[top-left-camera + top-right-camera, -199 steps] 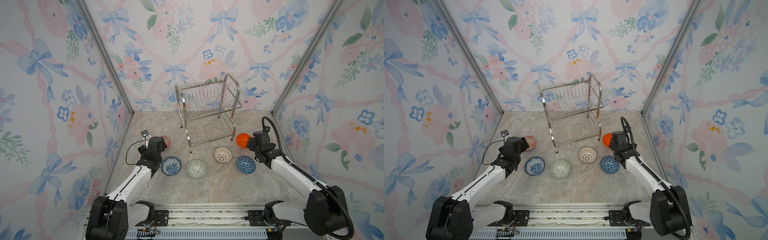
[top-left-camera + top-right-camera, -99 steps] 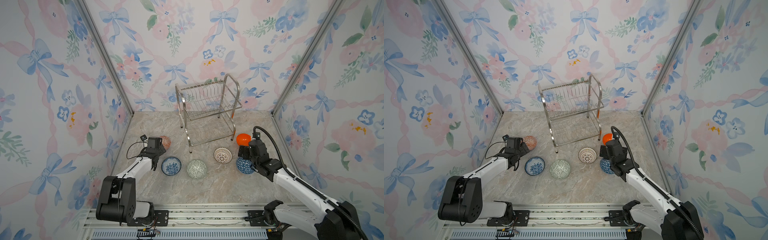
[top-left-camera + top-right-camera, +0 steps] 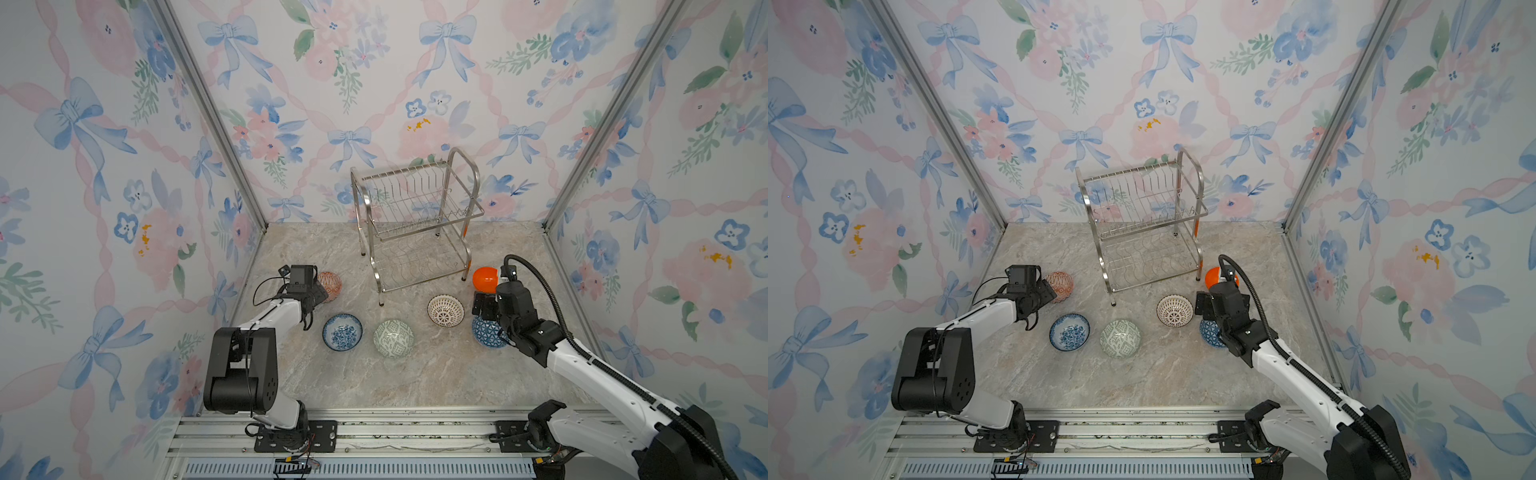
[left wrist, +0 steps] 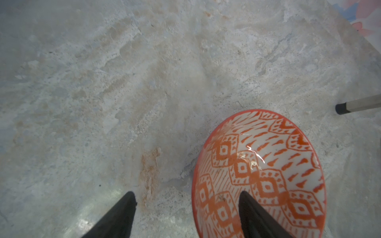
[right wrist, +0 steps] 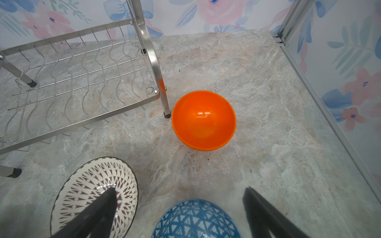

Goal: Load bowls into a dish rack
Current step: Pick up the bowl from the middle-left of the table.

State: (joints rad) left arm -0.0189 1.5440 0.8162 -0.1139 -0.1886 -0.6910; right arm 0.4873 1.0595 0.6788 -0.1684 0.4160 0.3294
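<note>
A shallow rim pinch could skid the red-orange patterned bowl
Your left fingers straddle its rim, apart, near the desk's left edge; right fingers gape above the blue triangle bowl, dish rack empty at the back edge

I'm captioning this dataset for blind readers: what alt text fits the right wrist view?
A glossy orange bowl sits upright on the marbled tabletop beside a leg of the steel dish rack, whose lower tier holds nothing. Nearer the camera, the open right pincer hangs over a blue triangle-patterned bowl, with a white lattice bowl alongside.
</note>
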